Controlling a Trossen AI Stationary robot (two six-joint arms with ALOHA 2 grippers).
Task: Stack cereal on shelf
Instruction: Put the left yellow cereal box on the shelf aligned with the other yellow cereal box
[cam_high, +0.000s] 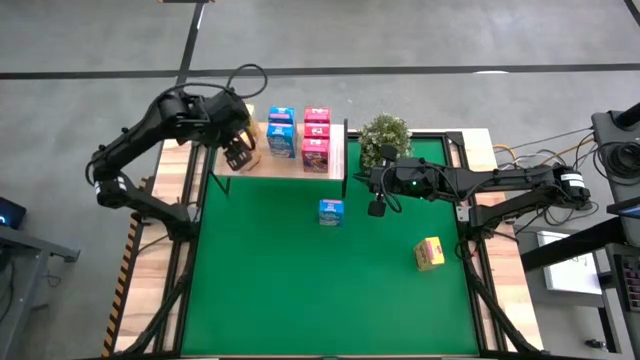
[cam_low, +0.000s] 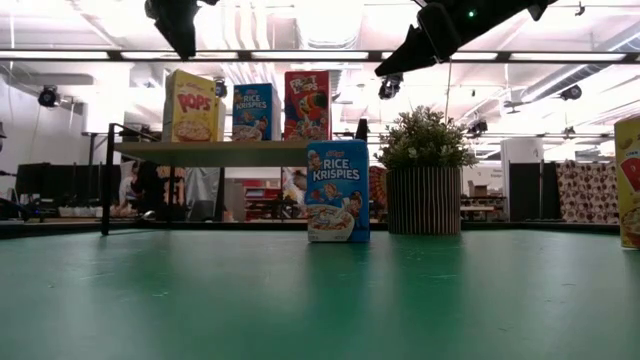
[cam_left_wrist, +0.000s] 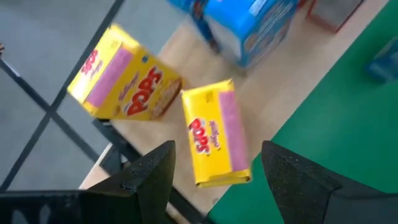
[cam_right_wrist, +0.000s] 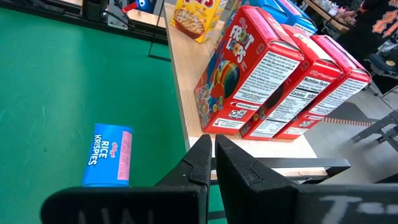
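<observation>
The shelf (cam_high: 262, 166) is a light-wood board at the mat's far left. On it stand red cereal boxes (cam_right_wrist: 273, 74), blue ones (cam_high: 282, 135) and two yellow ones (cam_left_wrist: 214, 134), (cam_left_wrist: 124, 81), the second turned askew. My left gripper (cam_left_wrist: 214, 186) hovers open above the nearer yellow box, a finger on either side, clear of it. One blue box (cam_high: 331, 212) stands upright on the green mat, and a yellow box (cam_high: 429, 253) sits on the mat farther right. My right gripper (cam_right_wrist: 211, 155) hangs shut in the air above the mat, near the shelf's right end.
A potted plant (cam_high: 384, 140) stands on the mat just right of the shelf, behind my right arm. The shelf's thin black legs (cam_low: 106, 180) rise at its corners. Open green mat (cam_high: 280, 290) stretches across the near half of the table.
</observation>
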